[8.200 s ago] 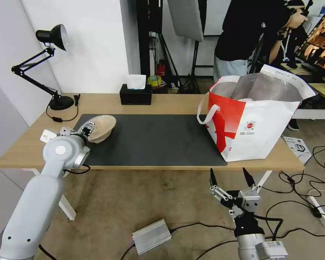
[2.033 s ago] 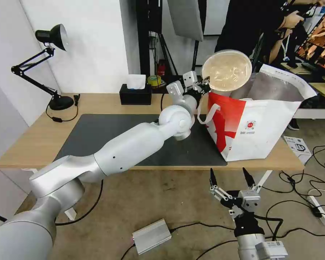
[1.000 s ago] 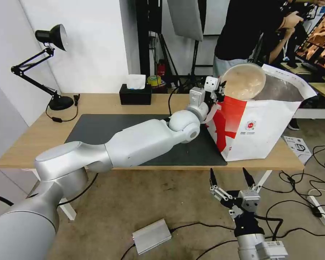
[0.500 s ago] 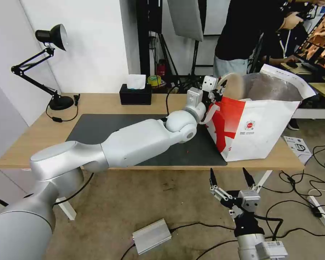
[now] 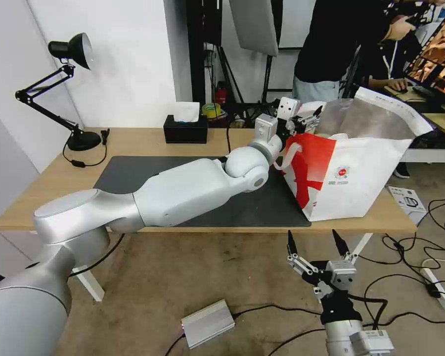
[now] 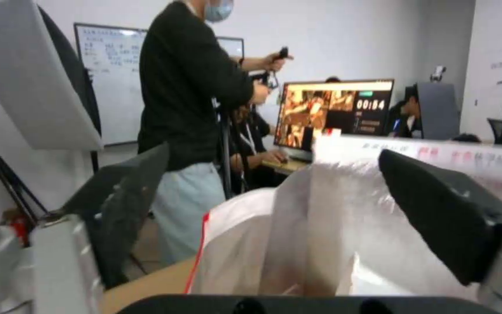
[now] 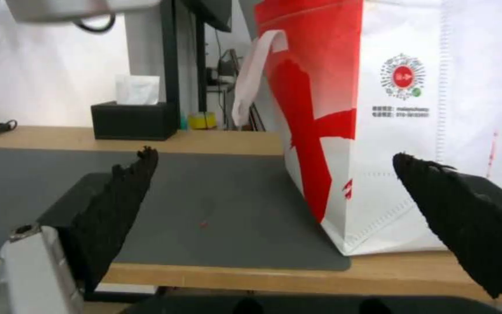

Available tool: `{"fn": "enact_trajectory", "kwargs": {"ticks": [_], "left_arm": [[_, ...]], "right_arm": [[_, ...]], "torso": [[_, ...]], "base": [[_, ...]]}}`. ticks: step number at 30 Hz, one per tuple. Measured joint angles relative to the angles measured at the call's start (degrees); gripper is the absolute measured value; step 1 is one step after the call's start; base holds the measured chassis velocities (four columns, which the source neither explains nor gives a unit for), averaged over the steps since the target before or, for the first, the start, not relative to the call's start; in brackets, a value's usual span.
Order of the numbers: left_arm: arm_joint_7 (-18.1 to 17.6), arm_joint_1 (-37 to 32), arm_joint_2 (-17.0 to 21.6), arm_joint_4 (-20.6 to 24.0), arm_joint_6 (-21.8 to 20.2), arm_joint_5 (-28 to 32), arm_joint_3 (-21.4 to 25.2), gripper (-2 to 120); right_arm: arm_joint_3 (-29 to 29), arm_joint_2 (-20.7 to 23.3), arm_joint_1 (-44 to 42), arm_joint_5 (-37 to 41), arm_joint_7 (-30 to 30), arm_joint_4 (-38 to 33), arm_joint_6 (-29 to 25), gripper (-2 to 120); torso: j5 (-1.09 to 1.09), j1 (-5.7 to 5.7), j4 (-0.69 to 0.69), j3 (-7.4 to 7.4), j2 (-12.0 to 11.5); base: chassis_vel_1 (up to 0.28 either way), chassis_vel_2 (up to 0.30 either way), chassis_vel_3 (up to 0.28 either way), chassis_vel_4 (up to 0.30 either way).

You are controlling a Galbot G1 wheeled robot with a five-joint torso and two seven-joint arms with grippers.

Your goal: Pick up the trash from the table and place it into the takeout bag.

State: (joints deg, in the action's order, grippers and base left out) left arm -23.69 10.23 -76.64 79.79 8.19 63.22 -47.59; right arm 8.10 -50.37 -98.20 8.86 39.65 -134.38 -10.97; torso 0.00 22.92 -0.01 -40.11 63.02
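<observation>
- Silver-grey left arm reaches across the table [image 5: 143, 141] and its dark mat [image 5: 193, 170], ending at the bag's rim.
- Left gripper [image 5: 306, 117] hangs over the near-left corner of the takeout bag [image 5: 356, 168], fingers spread apart, with nothing between them; in the left wrist view the two dark fingers [image 6: 129, 205] frame the bag's foil lining [image 6: 320, 226].
- Just below that gripper, a white strap handle [image 5: 288, 154] loops down the bag's red side.
- Bag stands upright and open at the mat's right end, its round logo [image 5: 342, 173] facing the robot; the trash cannot be made out inside it.
- Behind the left arm's elbow, a black tissue box [image 5: 185, 129] sits at the table's far edge, and a desk lamp [image 5: 69, 89] stands farther left.
- Right gripper [image 5: 315, 244] waits low before the table edge, below the bag, its black fingers wide apart and empty; the right wrist view looks across the mat toward the bag's red-and-white side [image 7: 344, 131].
</observation>
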Motion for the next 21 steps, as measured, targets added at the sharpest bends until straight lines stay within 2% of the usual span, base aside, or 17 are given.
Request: {"fn": "enact_trajectory", "kwargs": {"ticks": [4, 8, 12, 13, 16, 18, 21], "left_arm": [[-1.05, 0.41, 1.56, 2.48, 0.05, 0.78, 0.56, 100], [-1.44, 0.13, 4.16, 5.12, 2.09, 0.86, 0.86, 100], [-3.32, -2.20, 8.89, 10.17, 3.40, -1.15, 2.45, 100], [-3.32, -2.20, 8.89, 10.17, 3.40, -1.15, 2.45, 100], [-4.34, -5.88, 13.27, 15.14, 3.67, -3.32, 4.34, 100], [-4.73, -7.13, 14.31, 16.26, 3.74, -3.89, 4.91, 100], [-5.89, -13.39, 18.10, 20.89, 3.77, -6.17, 8.32, 100]], "right_arm": [[0.00, 0.00, 0.00, 0.00, 0.00, 0.00, 0.00, 100], [0.00, 0.00, 0.00, 0.00, 0.00, 0.00, 0.00, 100], [0.00, 0.00, 0.00, 0.00, 0.00, 0.00, 0.00, 100], [0.00, 0.00, 0.00, 0.00, 0.00, 0.00, 0.00, 100], [0.00, 0.00, 0.00, 0.00, 0.00, 0.00, 0.00, 100], [0.00, 0.00, 0.00, 0.00, 0.00, 0.00, 0.00, 100], [0.00, 0.01, 0.00, 0.00, 0.00, 0.00, 0.00, 100]], "torso": [[0.00, 0.00, 0.01, 0.00, 0.01], [0.00, 0.00, 0.01, 0.00, 0.01], [-0.01, 0.00, 0.01, 0.00, 0.01], [-0.01, 0.00, 0.01, 0.00, 0.01], [-0.01, 0.00, 0.01, 0.01, 0.01], [-0.01, 0.00, 0.01, 0.01, 0.01], [-0.02, 0.00, 0.01, 0.00, 0.01]], "base": [[0.000, 0.000, 0.000, 0.000], [0.000, 0.000, 0.000, 0.000], [0.000, 0.000, 0.000, 0.000], [0.000, 0.000, 0.000, 0.000], [0.000, 0.000, 0.000, 0.000], [0.000, 0.000, 0.000, 0.000], [0.000, 0.000, 0.000, 0.000]]}}
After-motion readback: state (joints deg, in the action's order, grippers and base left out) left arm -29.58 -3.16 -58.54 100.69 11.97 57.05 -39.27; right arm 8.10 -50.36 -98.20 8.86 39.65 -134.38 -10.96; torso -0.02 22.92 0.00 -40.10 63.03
